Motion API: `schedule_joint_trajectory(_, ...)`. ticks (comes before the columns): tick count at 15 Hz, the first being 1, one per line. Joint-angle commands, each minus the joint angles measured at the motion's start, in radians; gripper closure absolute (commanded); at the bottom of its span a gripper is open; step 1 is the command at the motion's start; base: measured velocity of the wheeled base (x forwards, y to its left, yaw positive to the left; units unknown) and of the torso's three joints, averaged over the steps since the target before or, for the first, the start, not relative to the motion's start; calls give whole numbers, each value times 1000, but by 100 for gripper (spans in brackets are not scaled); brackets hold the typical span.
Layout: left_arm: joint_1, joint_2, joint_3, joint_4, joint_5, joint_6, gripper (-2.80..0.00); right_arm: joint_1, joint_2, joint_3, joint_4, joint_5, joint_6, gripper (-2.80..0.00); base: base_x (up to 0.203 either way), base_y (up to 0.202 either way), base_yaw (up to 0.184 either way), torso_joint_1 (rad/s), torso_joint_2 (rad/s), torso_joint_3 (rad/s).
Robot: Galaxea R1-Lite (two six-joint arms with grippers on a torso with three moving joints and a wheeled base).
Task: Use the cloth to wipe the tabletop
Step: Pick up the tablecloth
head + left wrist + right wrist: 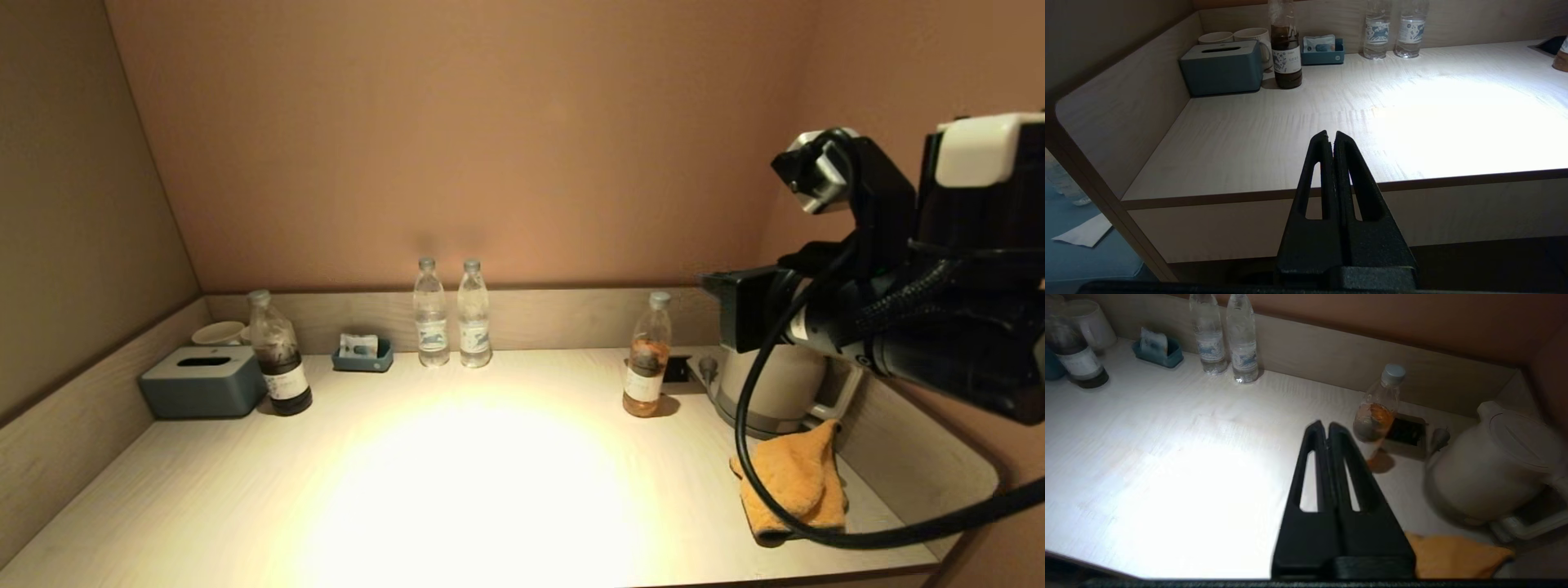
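item: tabletop (457,482), pale wood-grain, low raised rim, brightly lit at centre. item: cloth (796,478), fuzzy orange-yellow, crumpled at the near right of the surface, one corner riding up against the base of the white kettle (771,388); not held by anything. item: right gripper (1327,430), raised in the air above the right side of the table, its fingers pressed together on nothing, the cloth lying below and nearer than the tips. item: left gripper (1331,136), parked off the near edge on the left, fingers likewise pressed together and empty. other stock: amber-tinted bottle (647,355) just left of the kettle; two clear water bottles (451,314) at the far rim; dark bottle (279,355) beside the blue-grey tissue box (202,381) at far left; small teal tray (362,355). step in hand, as judged: reaching for the cloth, the wipe itself not begun. handling note: the fingers must be spread before descending; aim for the thick middle fold, away from the kettle and its handle, press down into the pile so both layers are caught, then lift clear before sweeping left. hazard: the amber-tinted bottle stands close to the likely sweep path and could tip.
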Motion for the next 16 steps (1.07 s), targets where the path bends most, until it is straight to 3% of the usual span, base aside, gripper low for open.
schedule_joint_trajectory(1, 0, 0, 0, 0, 0, 0, 0, 10, -20, 15, -1, 0, 0, 0, 0, 0, 0, 0, 0, 0)
schedule_joint_trajectory(9, 0, 0, 0, 0, 0, 0, 0, 13, -42, 175, -1, -11, 16, 0, 0, 0, 0, 0, 0, 0)
schedule_joint_trajectory(12, 0, 1, 0, 0, 0, 0, 0, -104, -2, 260, 0, -3, 64, 0, 0, 0, 0, 0, 0, 0)
schedule_joint_trajectory(16, 0, 1, 0, 0, 0, 0, 0, -281, 137, 242, -1, 0, 112, 0, 0, 0, 0, 0, 0, 0)
